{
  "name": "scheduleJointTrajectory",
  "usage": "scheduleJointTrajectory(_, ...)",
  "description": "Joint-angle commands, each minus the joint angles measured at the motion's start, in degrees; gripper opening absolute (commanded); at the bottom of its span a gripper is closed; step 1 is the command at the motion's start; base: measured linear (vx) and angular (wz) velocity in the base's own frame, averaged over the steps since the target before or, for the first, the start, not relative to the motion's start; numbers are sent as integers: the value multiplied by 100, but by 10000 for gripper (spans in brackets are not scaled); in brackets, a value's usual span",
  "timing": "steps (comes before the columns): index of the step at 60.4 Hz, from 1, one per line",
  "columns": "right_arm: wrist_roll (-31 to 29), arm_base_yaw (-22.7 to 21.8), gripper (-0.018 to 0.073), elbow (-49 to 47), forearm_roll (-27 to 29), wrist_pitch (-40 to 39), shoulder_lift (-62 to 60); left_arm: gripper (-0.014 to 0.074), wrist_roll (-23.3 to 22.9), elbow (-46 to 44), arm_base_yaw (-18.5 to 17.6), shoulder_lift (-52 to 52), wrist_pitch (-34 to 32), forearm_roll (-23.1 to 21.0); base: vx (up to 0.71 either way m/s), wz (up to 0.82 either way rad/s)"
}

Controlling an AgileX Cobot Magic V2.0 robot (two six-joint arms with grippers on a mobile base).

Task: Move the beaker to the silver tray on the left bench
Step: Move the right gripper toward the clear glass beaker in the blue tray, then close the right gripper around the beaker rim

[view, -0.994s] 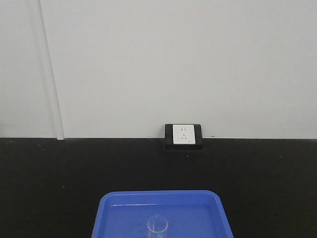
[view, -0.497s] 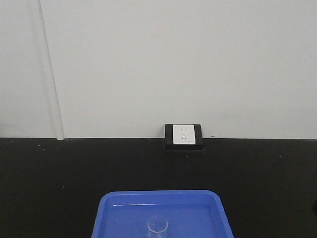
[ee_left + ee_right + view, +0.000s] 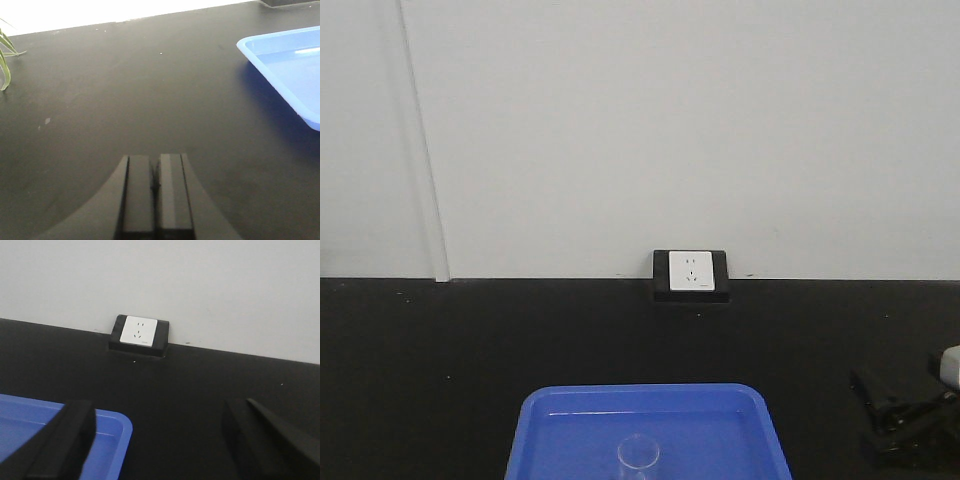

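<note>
1. Beaker (image 3: 638, 455) stands upright in the blue tray (image 3: 550, 410) on the bench (image 3: 440, 340), cut off by my front view's bottom edge.
2. Left gripper (image 3: 155, 159): fingers together, holding nothing, low over the bench.
3. Right gripper (image 3: 160, 410): fingers wide apart, empty, right of the blue tray, facing the wall socket (image 3: 137, 331).

At six o'clock in the front view, the beaker (image 3: 638, 455) is showing clear, smooth glass. The blue tray (image 3: 645, 388) around it is looking like glossy plastic. The black worktop (image 3: 470, 340) is reading matt, and the left gripper (image 3: 155, 159) is showing smooth, matt black plastic.
</note>
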Motion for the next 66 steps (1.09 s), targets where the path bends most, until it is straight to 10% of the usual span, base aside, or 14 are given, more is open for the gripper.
scheduleJointTrajectory(1, 480, 55, 727, -205, -118, -733, 212, 1, -10, 114, -41, -42, -428, -16, 0, 0)
scheduleJointTrajectory(15, 686, 848, 704, -550, -1414, -1422, 1691, 1, -10, 114, -41, -42, -428, -16, 0, 0)
scheduleJointTrajectory(66, 1781, 2051, 589, -2431, -2036, -2272, 4761, 1, -10, 114, -41, -42, -428, -16, 0, 0)
